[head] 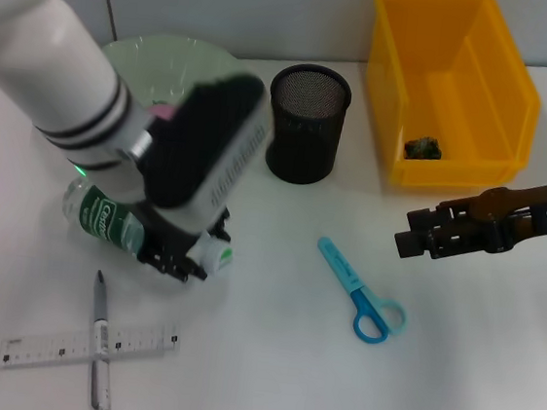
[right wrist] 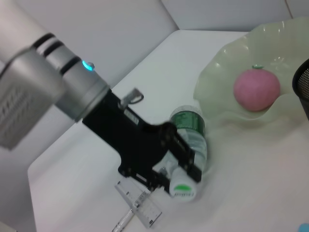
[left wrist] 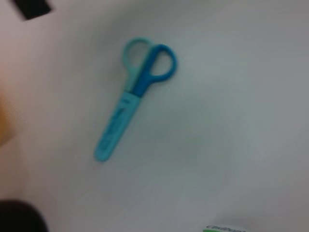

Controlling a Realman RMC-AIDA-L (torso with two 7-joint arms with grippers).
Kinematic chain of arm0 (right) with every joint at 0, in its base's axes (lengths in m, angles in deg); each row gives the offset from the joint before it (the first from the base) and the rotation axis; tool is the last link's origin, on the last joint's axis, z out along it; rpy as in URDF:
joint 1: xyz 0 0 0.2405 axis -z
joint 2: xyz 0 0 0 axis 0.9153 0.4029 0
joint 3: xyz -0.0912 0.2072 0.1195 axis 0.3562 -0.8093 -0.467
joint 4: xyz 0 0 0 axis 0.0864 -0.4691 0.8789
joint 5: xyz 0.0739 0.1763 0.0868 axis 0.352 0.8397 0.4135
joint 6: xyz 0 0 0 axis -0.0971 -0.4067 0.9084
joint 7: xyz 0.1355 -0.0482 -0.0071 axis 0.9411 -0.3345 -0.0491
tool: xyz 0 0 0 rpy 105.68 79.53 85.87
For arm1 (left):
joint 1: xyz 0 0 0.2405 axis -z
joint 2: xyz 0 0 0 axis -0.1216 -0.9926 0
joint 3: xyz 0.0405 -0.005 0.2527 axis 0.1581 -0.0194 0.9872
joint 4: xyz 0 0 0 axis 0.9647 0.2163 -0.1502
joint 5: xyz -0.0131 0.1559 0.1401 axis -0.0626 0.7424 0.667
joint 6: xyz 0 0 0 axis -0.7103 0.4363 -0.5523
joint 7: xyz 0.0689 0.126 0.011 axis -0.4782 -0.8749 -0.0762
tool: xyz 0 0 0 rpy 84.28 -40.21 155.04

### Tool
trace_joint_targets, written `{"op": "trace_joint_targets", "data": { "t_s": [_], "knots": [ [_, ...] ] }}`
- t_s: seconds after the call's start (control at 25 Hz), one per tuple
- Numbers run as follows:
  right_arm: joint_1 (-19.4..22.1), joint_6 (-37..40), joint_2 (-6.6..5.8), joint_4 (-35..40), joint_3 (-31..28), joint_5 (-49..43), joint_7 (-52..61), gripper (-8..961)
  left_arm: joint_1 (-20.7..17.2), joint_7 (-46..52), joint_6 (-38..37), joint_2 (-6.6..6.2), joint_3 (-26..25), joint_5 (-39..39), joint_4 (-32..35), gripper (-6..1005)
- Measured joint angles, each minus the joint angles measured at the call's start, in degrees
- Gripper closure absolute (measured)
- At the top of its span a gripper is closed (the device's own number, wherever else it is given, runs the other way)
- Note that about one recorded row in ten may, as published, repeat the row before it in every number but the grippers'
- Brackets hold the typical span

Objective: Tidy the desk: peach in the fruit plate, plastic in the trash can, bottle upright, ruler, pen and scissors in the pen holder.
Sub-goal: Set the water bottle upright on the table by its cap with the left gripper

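Note:
The clear bottle (head: 104, 215) with a green label lies on its side at the left of the desk, its white cap (right wrist: 182, 187) pointing to the right. My left gripper (head: 188, 255) reaches down over its neck and is shut on it; the fingers (right wrist: 186, 152) press either side of the neck. The pink peach (right wrist: 256, 89) rests in the pale green fruit plate (right wrist: 217, 72). Blue scissors (head: 359, 290) lie closed at mid-desk. The clear ruler (head: 63, 346) and grey pen (head: 99, 343) lie crossed at the front left. My right gripper (head: 411, 232) hovers open and empty near the yellow trash can (head: 466, 49).
The black mesh pen holder (head: 307, 122) stands empty-looking between the plate and the trash can. A small dark crumpled piece (head: 422, 147) lies inside the trash can. The left arm's white forearm (head: 63, 65) covers much of the plate in the head view.

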Motion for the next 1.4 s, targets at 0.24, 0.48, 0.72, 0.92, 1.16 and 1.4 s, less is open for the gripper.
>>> {"op": "trace_joint_targets", "data": {
  "t_s": [0.24, 0.48, 0.72, 0.92, 1.16, 1.4],
  "knots": [
    [-0.08, 0.49, -0.01, 0.0, 0.0, 0.0, 0.29, 220, -2.35, 0.32, -0.96, -0.16, -6.59, -2.35, 1.27, 561],
    [0.43, 0.17, -0.01, 0.0, 0.0, -0.02, 0.33, 220, -5.52, 2.24, -1.83, -0.2, -14.16, -3.22, 3.36, 561],
    [0.49, -0.05, -0.01, 0.0, 0.0, -0.19, 0.46, 220, -7.61, 3.91, -2.54, -0.31, -19.07, -4.9, 6.39, 560],
    [0.49, -0.06, -0.01, 0.0, 0.0, -0.2, 0.58, 220, -9.51, 5.09, -3.16, -0.38, -24.07, -6.89, 8.69, 560],
    [0.52, -0.15, -0.01, 0.0, 0.0, -0.39, 1.58, 220, -10.04, 6.22, -7.0, -0.71, -33.75, -10.16, 9.4, 560],
    [0.84, -0.15, -0.01, 0.0, 0.0, -0.39, 1.69, 220, -10.19, 7.17, -9.69, -0.86, -38.79, -10.22, 9.49, 560]
  ]
}}
